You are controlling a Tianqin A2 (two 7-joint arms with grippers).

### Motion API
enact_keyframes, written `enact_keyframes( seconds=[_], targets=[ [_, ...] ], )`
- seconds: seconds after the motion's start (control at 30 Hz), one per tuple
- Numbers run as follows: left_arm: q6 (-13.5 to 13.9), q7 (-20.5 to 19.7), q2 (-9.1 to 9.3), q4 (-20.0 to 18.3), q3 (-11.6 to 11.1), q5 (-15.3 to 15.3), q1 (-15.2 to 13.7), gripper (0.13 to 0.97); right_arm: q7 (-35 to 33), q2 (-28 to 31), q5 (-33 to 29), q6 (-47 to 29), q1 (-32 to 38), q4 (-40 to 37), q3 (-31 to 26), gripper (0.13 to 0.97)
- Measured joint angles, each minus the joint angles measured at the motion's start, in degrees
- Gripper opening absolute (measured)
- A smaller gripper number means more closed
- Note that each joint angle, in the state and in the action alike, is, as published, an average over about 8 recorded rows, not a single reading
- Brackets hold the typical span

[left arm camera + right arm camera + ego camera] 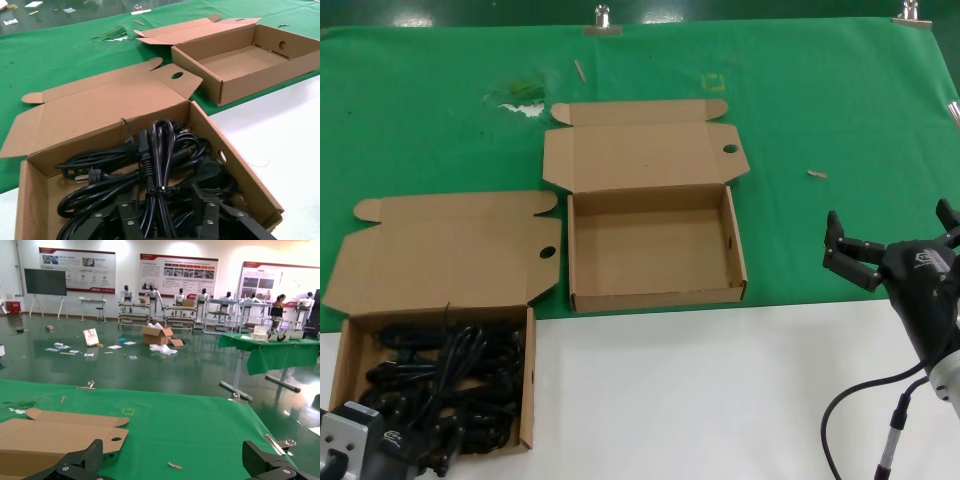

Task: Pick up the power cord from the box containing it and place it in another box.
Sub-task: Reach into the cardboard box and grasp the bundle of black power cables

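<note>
**Left claw poised over the cord box**

Left: the left claw [165, 225], fingers partly open and empty, sits directly above the box containing it [527, 380]. The power cord [159, 165], a slim bundle, runs lengthwise straight away from the claw. Centre: another box [650, 297] lies bare on the bench [720, 390]. Right: the right claw [890, 245], wide open, hovers well apart; the left arm is judged nearer

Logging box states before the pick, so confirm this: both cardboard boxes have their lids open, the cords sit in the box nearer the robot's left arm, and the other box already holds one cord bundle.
Not quite. The other box holds nothing but bare cardboard, as the head view shows. The rest stands: both lids are open, and the power cords fill the box containing them by the left gripper.
</note>
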Motion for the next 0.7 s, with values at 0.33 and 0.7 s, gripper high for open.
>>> enact_keyframes(
  seconds=[0.33, 0.7],
  targets=[
    [0.0, -0.8, -0.67, -0.7, -2.1, 1.3, 1.8, 0.309, 0.0, 0.0, 0.0, 0.0, 0.0, 0.0, 0.0, 0.966],
    [-0.1, -1.3, -0.95, -2.0, -3.9, 2.4, 3.6, 0.220, 0.0, 0.0, 0.0, 0.0, 0.0, 0.0, 0.0, 0.966]
  ],
)
